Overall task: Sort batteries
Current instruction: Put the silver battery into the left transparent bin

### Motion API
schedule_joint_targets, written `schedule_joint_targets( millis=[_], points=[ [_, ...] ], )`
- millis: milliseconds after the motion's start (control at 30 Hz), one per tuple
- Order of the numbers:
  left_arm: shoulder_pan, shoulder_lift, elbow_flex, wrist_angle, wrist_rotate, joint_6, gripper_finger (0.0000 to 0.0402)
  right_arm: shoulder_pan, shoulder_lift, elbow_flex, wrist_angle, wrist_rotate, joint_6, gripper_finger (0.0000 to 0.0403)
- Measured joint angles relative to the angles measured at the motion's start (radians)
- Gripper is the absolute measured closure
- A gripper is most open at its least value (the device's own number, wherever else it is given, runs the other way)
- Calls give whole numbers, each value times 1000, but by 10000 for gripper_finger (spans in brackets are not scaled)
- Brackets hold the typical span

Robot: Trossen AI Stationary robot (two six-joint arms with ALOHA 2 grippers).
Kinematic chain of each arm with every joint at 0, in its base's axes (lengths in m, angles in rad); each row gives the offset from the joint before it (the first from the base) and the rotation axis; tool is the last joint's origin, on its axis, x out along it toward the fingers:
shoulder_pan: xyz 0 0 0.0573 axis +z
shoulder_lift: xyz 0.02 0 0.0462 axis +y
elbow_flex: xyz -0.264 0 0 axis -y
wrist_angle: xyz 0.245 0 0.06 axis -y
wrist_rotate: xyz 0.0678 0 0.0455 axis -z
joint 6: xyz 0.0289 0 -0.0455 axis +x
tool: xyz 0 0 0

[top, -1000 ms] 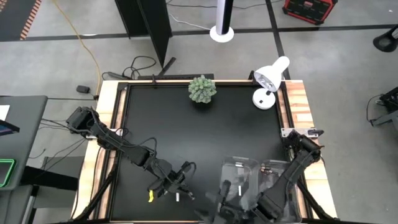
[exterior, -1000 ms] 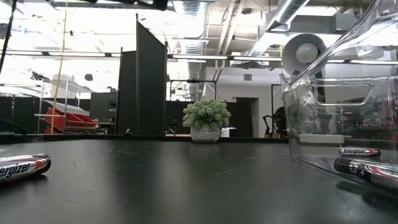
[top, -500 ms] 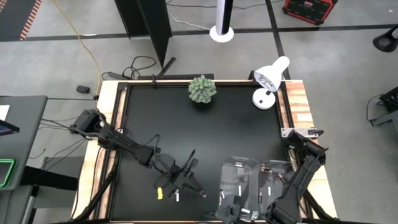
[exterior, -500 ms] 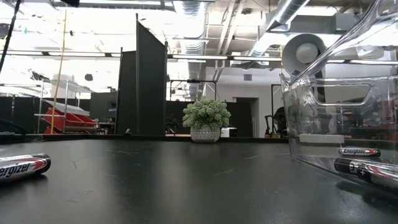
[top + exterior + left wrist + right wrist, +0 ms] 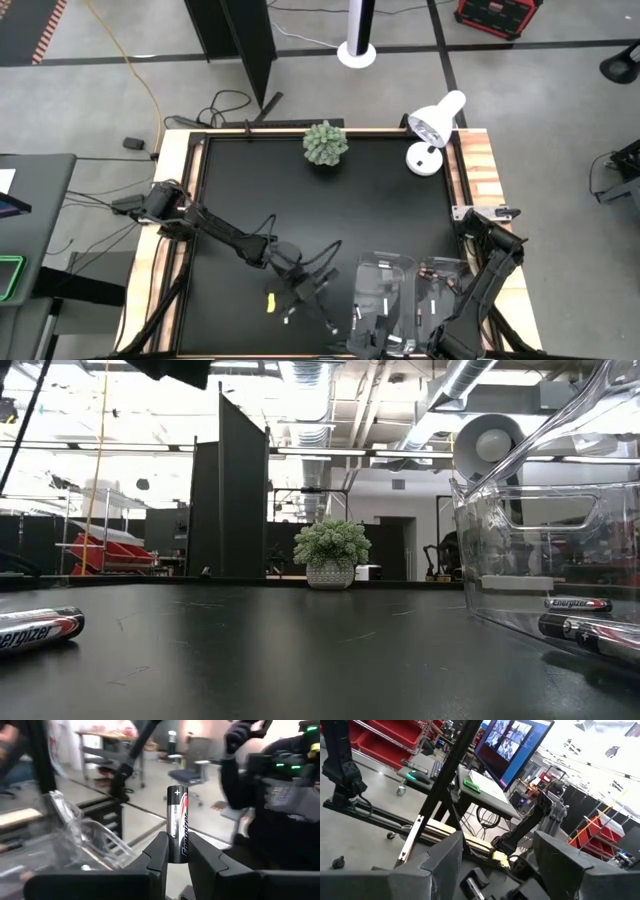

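My left gripper (image 5: 312, 290) hovers over the table's near middle, just left of two clear bins (image 5: 385, 260), and is shut on a dark Energizer battery (image 5: 178, 827). My right gripper (image 5: 497, 842) is open at the near edge beside the bins and touches nothing. In the low view, another dark battery (image 5: 35, 630) lies on its side on the black table. More batteries (image 5: 578, 603) lie on the bin's floor (image 5: 520, 620). A small battery (image 5: 283, 319) lies on the table near my left gripper. My left gripper pinches the battery by its lower end (image 5: 179, 855) between its two fingers (image 5: 159, 856). The battery stands along the fingers, and its plus end (image 5: 177, 790) sticks out well past the fingertips. It is lifted clear of the table.
A potted plant (image 5: 326, 143) and a white desk lamp (image 5: 432, 128) stand at the far edge. A small yellow piece (image 5: 270, 300) is fixed to my left gripper. The table has raised wooden side rails (image 5: 480, 170). The black top between plant and bins is bare.
My left gripper has carried the battery toward the table's right, closer to the clear bins. My right arm drew back toward the near edge early on, then stayed still.
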State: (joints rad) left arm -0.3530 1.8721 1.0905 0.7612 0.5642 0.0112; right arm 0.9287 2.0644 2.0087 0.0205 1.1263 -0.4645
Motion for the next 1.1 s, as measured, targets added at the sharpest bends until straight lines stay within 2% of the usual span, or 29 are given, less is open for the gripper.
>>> schedule_joint_targets(
  millis=[67,200,267,367,433,733,900,1100],
  points=[
    [9,31,21,17,42,-24,354,0,0,0,-2,0,4,143],
    [11,57,29,26,55,-27,354,0,0,0,-3,0,4,143],
    [11,58,28,21,-3,-5,354,0,0,0,-6,0,4,143],
    [-5,58,28,2,-201,66,354,0,0,0,-8,0,4,143],
    [-14,59,28,-2,-281,111,354,0,0,0,-12,0,4,143],
    [-21,59,28,-9,-418,151,354,-11,0,0,-13,0,3,143],
    [-23,61,30,-13,-427,158,354,-22,0,0,-13,0,3,143],
    [-1,61,142,-262,-485,225,354,-35,0,0,-13,0,3,143]
  ],
)
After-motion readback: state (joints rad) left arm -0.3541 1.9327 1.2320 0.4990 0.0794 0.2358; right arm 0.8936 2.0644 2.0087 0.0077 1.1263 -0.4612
